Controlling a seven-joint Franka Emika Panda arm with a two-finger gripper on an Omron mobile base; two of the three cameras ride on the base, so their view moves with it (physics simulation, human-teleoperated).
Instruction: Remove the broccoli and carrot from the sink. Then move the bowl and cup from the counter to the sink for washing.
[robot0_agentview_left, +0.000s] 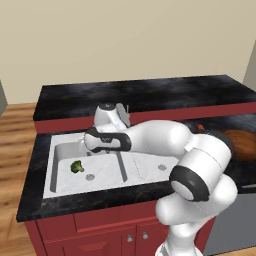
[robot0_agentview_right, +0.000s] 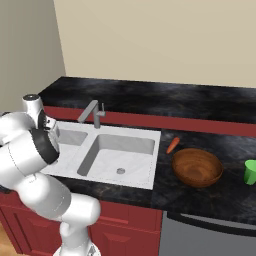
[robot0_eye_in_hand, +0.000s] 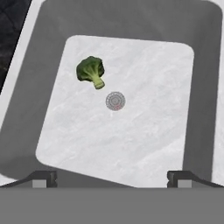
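- The end effector (robot0_eye_in_hand: 112, 177) hangs over the left basin of the sink (robot0_agentview_left: 52, 165), its two fingertips (robot0_eye_in_hand: 43, 178) spread wide with nothing between them.
- In the hand view the broccoli (robot0_eye_in_hand: 91, 70) lies on the basin floor at about 11 o'clock from the end effector, just beside the round drain (robot0_eye_in_hand: 115, 101), stem pointing toward the drain.
- The broccoli sits off the centre line between the fingertips, so a straight descent would probably miss it or nudge it aside; the hand needs to shift toward 11 o'clock first.
- The basin walls are close, so a wide-spread end effector coming down near them could scrape the wall.
- The faucet (robot0_agentview_right: 91, 113) stands at the back centre of the sink, near the arm, and a careless lift could catch it.
- The carrot (robot0_agentview_right: 173, 145) already lies on the black bench (robot0_agentview_right: 150, 100), just right of the sink.
- The brown bowl (robot0_agentview_right: 197, 167) sits touching or nearly touching the carrot's tip; I cannot tell which.
- The green cup (robot0_agentview_right: 250, 171) stands further right, apart from the bowl.
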